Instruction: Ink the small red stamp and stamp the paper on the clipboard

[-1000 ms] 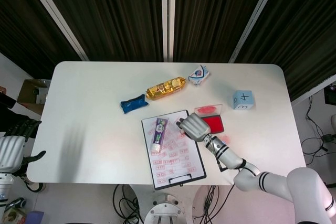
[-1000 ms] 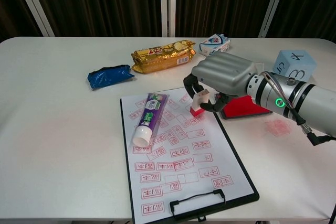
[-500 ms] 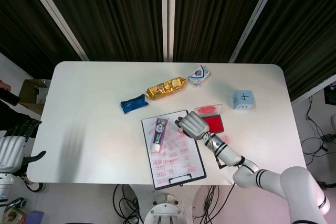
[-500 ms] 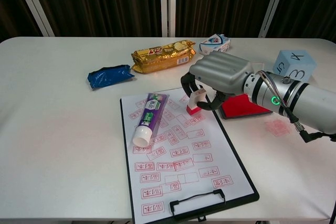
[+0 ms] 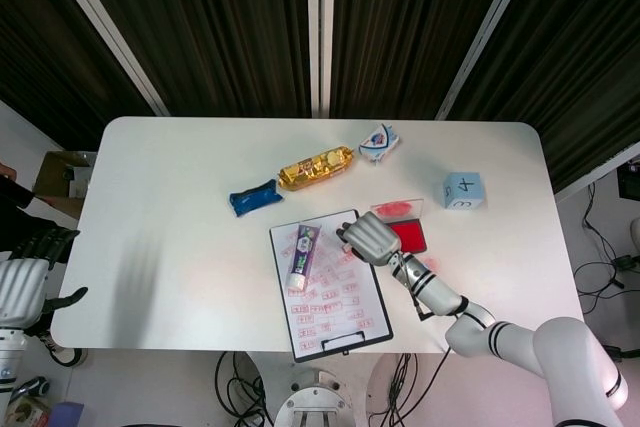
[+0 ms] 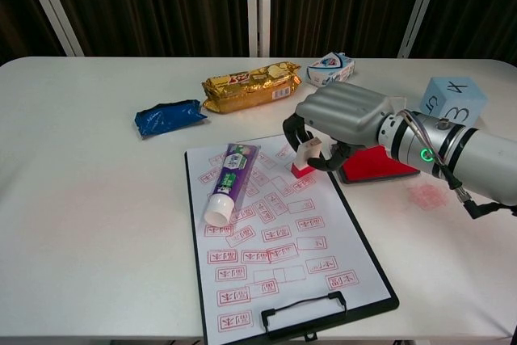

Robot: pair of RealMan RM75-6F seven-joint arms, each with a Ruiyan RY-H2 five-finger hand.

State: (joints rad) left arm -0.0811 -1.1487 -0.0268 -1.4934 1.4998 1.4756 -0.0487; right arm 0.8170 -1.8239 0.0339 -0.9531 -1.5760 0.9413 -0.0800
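Right hand [image 6: 343, 123] pinches stamp [image 6: 305, 159] upright.

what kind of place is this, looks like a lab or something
Probably a robot test lab: a bare white table before dark pleated curtains, loose cables on the floor, and unrelated props such as a blue numbered cube.

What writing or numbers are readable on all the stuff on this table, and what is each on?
"4": top face of the blue cube, head view.
"3" and "X": the same cube's side faces, chest view.
Red framed stamp marks on the clipboard paper: characters too small to read.
Toothpaste tube: print too blurred.
Gold snack pack: red lettering unreadable.
Blue packet and white-blue packet: nothing legible.
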